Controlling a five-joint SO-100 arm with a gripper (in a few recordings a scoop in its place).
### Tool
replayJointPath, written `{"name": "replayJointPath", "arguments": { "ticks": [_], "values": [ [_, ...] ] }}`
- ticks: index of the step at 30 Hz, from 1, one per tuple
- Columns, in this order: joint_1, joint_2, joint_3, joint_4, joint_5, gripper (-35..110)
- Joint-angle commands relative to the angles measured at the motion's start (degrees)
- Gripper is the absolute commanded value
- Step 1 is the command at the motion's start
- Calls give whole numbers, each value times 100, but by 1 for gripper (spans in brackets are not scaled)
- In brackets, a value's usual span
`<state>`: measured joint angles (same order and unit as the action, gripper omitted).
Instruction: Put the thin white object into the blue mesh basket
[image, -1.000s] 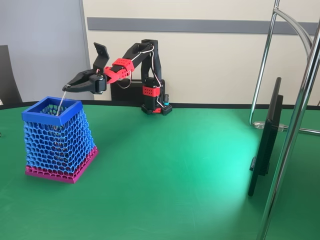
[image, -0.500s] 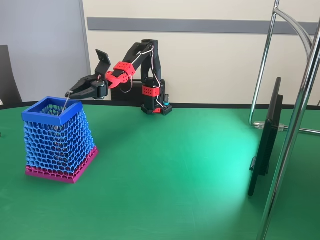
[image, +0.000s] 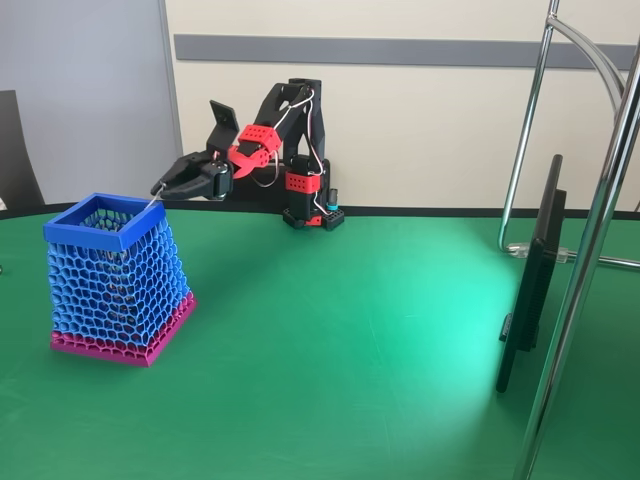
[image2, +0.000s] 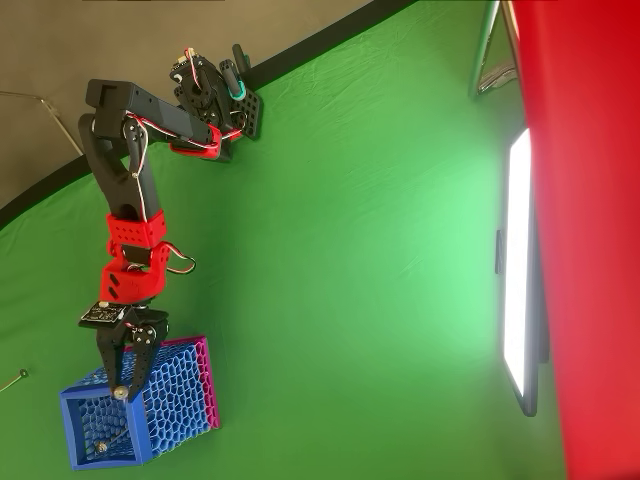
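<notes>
The blue mesh basket (image: 115, 270) stands on the green table at the left, with a blue square rim and a magenta base; from above it shows at the lower left (image2: 170, 400). My black and red gripper (image: 160, 189) hovers just above the basket's far right rim corner, shut on the thin white object (image: 150, 205). The stick slants down and to the left from the fingertips to the rim. In the overhead view the gripper (image2: 120, 391) reaches just to the edge of the basket's opening.
The arm's base (image: 305, 205) sits at the table's far edge. A dark flat screen (image: 530, 280) and chrome stand tubes (image: 590, 250) rise at the right. A thin stick-like thing (image2: 12, 380) lies on the table at the left edge, beyond the basket.
The gripper has drawn back to the right, from over the middle of the basket to its far right corner. The stick came with it and now reaches less far into the opening.
</notes>
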<state>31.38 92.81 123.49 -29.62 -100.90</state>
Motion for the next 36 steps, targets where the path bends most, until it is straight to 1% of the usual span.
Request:
{"name": "replayJointPath", "arguments": {
  "ticks": [1, 14, 23, 28, 36],
  "values": [
    [53, 229, 9, -193, -44, 12],
    [167, 202, -88, -202, 123, 13],
    [-202, 624, 316, -202, 404, 11],
    [-378, 923, 510, -176, 782, 11],
    [-958, 1661, 1222, -114, 1345, 10]
  ]
}}
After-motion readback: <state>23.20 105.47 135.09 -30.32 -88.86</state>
